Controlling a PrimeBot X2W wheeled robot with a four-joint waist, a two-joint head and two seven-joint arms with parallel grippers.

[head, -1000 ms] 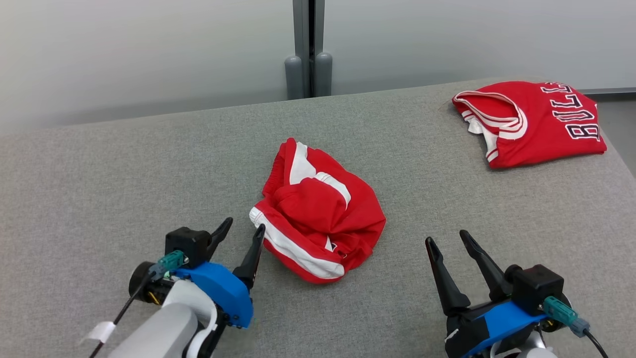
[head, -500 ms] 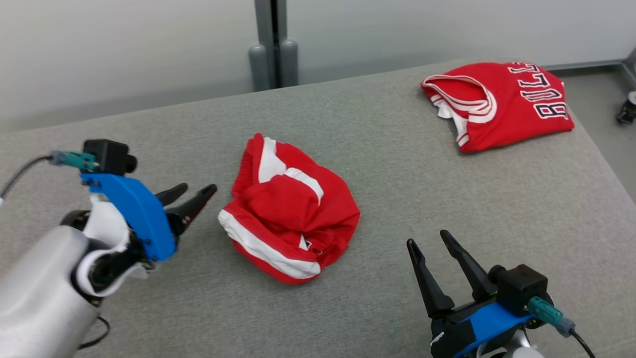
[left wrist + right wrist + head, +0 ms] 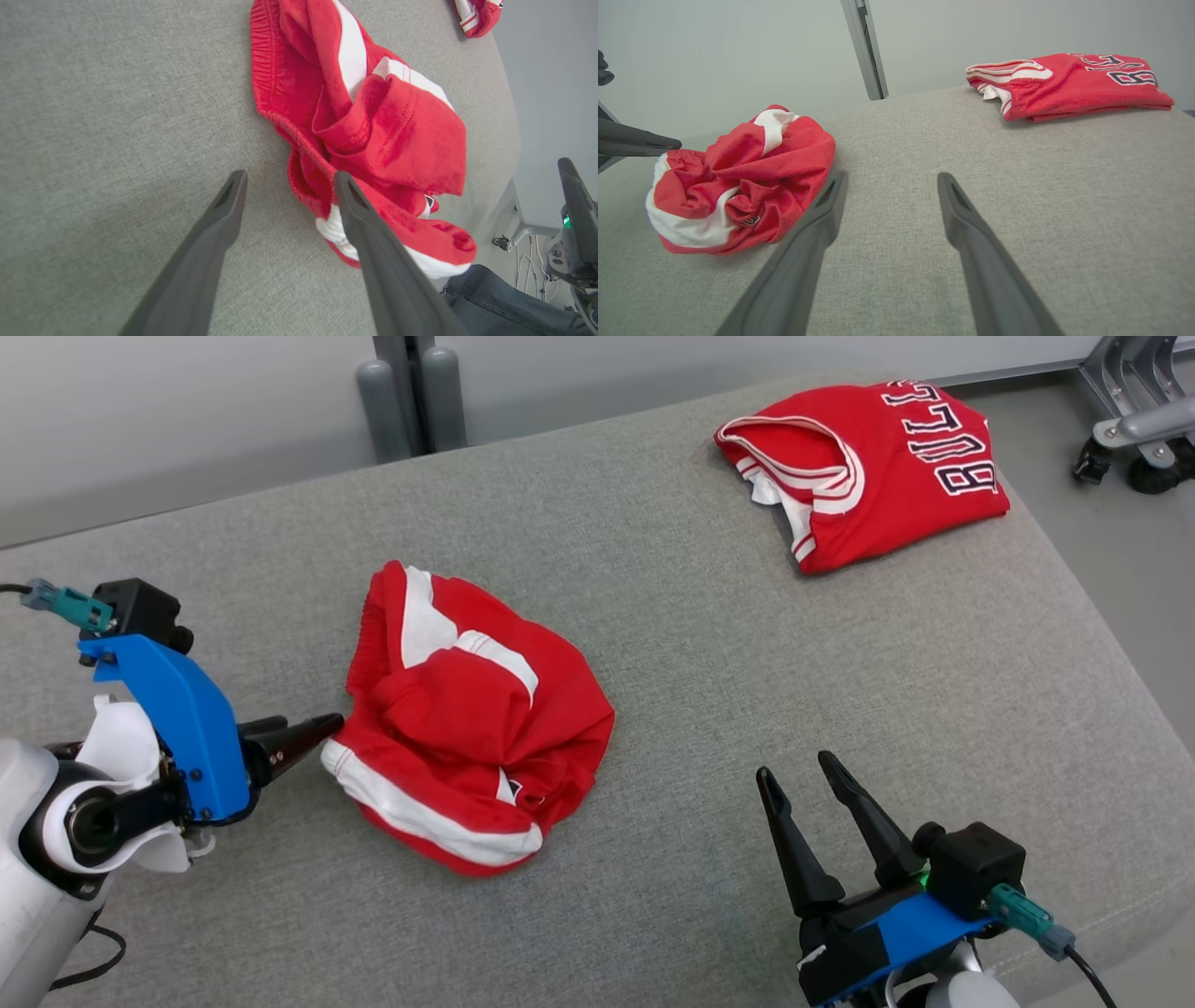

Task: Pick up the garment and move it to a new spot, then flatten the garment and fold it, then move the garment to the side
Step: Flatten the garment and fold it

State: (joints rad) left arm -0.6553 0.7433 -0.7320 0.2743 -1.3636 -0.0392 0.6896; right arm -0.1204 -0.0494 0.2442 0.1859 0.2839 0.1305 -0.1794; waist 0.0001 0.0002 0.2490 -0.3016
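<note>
On the grey counter [image 3: 700, 644], toward 9 o'clock from its middle: crumpled red shorts [image 3: 467, 719] with white stripes, bunched in a heap, elastic waistband toward 10 o'clock. At 1 o'clock, well apart and near the far edge: folded red jersey [image 3: 859, 467] with dark lettering. At 9 o'clock of the shorts: left gripper [image 3: 313, 721], held low and pointing toward 3 o'clock, jaws spread wide and holding nothing, one tip right at the white-striped hem, perhaps touching it. In the left wrist view: one finger over the cloth's edge, the other over bare counter. At 5 o'clock: right gripper [image 3: 795, 765], pointing toward 12, jaws likewise wide apart and empty, over bare counter, clear of shorts and jersey.
</note>
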